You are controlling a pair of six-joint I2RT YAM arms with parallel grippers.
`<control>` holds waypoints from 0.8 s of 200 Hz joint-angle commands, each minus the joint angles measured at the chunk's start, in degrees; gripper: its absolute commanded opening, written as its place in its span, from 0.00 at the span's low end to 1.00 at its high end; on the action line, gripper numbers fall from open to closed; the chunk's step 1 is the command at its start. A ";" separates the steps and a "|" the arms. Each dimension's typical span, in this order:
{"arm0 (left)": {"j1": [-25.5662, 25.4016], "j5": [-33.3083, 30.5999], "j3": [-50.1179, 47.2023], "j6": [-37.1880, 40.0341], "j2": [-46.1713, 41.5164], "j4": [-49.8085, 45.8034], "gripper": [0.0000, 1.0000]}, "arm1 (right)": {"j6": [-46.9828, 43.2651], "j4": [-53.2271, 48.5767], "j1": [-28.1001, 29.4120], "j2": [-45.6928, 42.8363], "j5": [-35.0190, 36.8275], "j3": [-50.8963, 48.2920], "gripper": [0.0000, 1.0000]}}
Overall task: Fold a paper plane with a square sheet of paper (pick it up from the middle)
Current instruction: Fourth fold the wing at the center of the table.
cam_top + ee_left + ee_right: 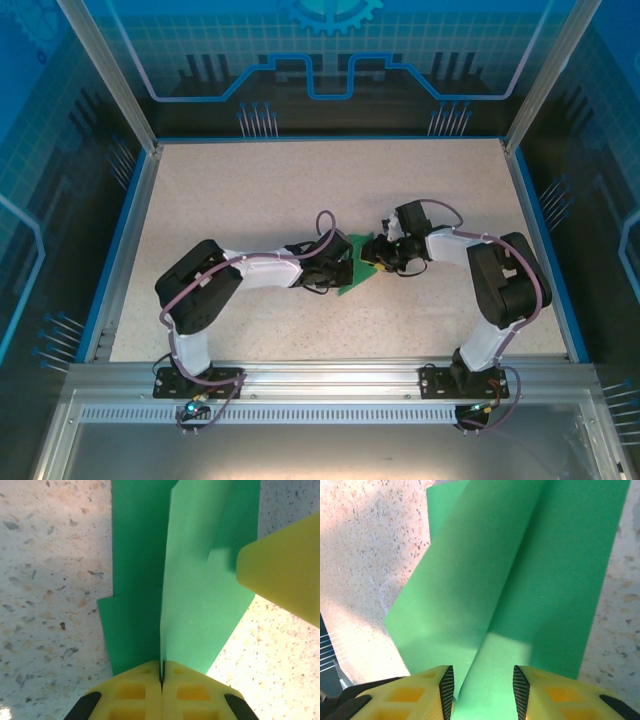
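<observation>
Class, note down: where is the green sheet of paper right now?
In the top view the green sheet of paper sits at the middle of the table; the left claw pinches its raised crease and the right claw straddles it.

my tabletop [250,200]: speckled beige, flat | blue edging [118,240] runs round it | my aluminium frame posts [110,75] rise at the far corners | blue circuit-pattern backdrop [330,60] behind | slotted aluminium rail [330,380] along the near edge
</observation>
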 commanded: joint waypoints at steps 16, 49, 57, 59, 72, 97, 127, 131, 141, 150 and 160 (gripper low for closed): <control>1.65 9.17 -3.73 -5.39 -0.41 10.63 0.06 | -2.20 0.39 -0.41 0.20 -3.17 0.21 0.39; 2.98 11.93 -6.70 -8.54 0.00 16.52 0.06 | -3.30 -0.72 0.53 1.72 -3.01 1.01 0.38; 3.26 12.37 -7.34 -9.41 0.11 17.56 0.06 | -3.49 -1.01 0.78 2.02 -2.73 2.44 0.37; 3.34 12.41 -7.45 -9.62 0.11 17.83 0.06 | -3.59 -1.10 0.80 2.06 -2.61 2.69 0.37; 3.73 12.60 -8.68 -11.08 0.11 19.64 0.06 | -4.02 -1.80 1.14 2.20 -1.76 3.13 0.36; 4.59 13.32 -11.25 -13.76 0.29 24.30 0.05 | -4.83 -2.45 1.50 2.49 -0.98 3.40 0.36; 5.13 15.10 -12.66 -15.86 1.16 28.60 0.05 | -5.89 -4.12 2.19 3.85 0.05 4.32 0.37; 5.19 15.16 -12.62 -15.85 1.25 28.73 0.05 | -6.02 -4.55 2.40 4.03 0.56 4.58 0.37; 5.23 15.12 -12.58 -15.85 1.27 28.83 0.05 | -6.57 -5.82 2.88 4.35 2.04 5.21 0.38; 5.21 15.09 -12.62 -15.78 1.18 28.67 0.05 | -6.93 -6.98 3.24 4.62 3.72 5.54 0.38; 5.23 15.06 -12.46 -15.56 1.09 28.31 0.05 | -7.27 -7.69 3.60 4.92 4.69 5.90 0.38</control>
